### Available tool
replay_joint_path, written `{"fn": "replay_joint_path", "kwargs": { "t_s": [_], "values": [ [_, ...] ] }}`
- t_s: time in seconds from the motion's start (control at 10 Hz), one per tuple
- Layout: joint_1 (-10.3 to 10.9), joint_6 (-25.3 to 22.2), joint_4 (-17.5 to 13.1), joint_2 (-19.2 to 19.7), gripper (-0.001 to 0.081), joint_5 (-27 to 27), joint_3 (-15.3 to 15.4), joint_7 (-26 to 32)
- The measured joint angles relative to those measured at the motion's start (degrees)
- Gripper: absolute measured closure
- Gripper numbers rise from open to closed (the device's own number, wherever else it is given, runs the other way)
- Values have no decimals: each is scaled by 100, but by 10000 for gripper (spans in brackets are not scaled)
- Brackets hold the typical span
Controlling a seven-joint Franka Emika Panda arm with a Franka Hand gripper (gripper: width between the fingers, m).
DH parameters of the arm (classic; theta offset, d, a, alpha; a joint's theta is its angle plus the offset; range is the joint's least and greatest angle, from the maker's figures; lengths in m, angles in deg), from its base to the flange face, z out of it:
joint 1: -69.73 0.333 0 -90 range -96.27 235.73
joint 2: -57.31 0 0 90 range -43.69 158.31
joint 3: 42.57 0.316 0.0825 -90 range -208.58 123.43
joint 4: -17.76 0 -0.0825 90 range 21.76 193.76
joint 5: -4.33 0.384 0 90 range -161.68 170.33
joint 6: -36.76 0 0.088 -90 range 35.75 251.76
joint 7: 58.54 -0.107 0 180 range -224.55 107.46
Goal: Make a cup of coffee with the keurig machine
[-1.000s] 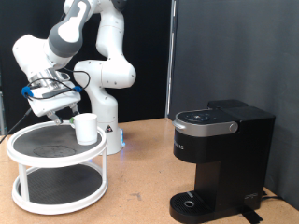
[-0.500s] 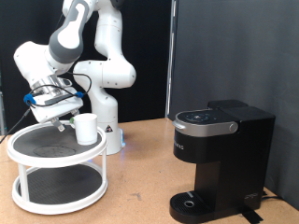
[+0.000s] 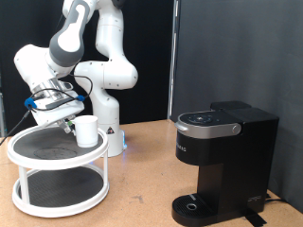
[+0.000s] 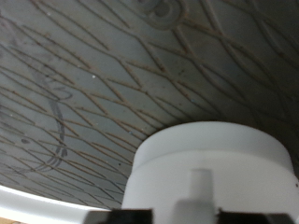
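Observation:
The white cup (image 3: 86, 130) stands upright on the top tier of a round white two-tier stand (image 3: 38, 163) at the exterior view's left. My gripper (image 3: 66, 122) hangs low over that tier, just to the left of the cup and close to it, with the cup's handle between its fingers. In the wrist view the cup (image 4: 210, 174) fills the lower part, seen side-on, with the tier's dark patterned mat (image 4: 93, 84) around it. The black keurig machine (image 3: 223, 161) stands at the exterior view's right with its lid down. Its drip tray (image 3: 194, 204) holds no cup.
The robot's white base (image 3: 109, 128) stands just behind the stand. A black curtain hangs behind the machine. The brown tabletop (image 3: 137, 194) stretches between the stand and the machine.
My gripper has dropped a little and drawn slightly closer to the cup. The cup and the machine have not moved.

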Motion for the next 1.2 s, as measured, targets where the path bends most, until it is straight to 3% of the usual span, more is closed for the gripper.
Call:
{"fn": "replay_joint_path", "kwargs": {
  "t_s": [0.1, 0.3, 0.6, 1.0, 1.2],
  "values": [
    [0, 1, 0, 15, 759, 18, 0, 23],
    [0, 1, -3, 21, 796, 36, 0, 33],
    [-34, -410, -127, -72, 804, 43, -16, 16],
    [-350, -1441, -342, -629, 804, -158, 21, -369],
    [-431, -1608, -369, -752, 804, -286, 46, -476]
  ]
}}
